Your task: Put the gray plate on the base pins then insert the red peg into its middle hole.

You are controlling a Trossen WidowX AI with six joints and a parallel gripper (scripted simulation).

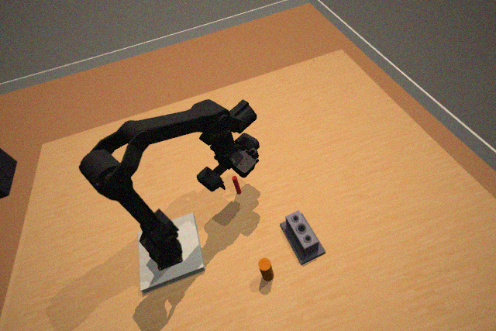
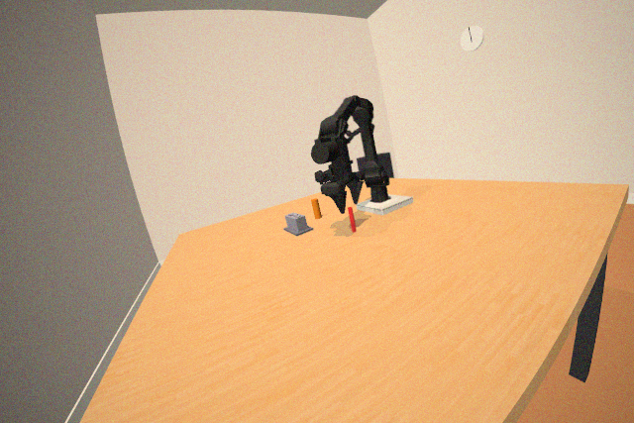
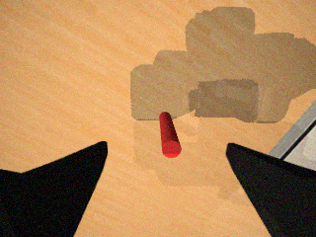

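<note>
The red peg (image 1: 237,185) (image 2: 352,221) (image 3: 169,133) stands upright on the table, apart from the base. My gripper (image 1: 233,182) (image 2: 350,207) (image 3: 168,147) is open and empty, pointing down above the peg. In the wrist view the peg shows between the two fingertips, touching neither. The gray plate (image 1: 310,243) (image 2: 296,224) with three holes in a row appears to lie flat on top of the darker base (image 1: 313,256) (image 2: 307,229). Its middle hole looks empty. The pins and any small gap under the plate cannot be made out.
An orange cylinder (image 1: 266,270) (image 2: 316,209) stands beside the base, on the robot's side. The arm's pale mounting slab (image 1: 193,239) (image 2: 399,202) (image 3: 302,143) lies near the peg; its edge shows at the right of the wrist view.
</note>
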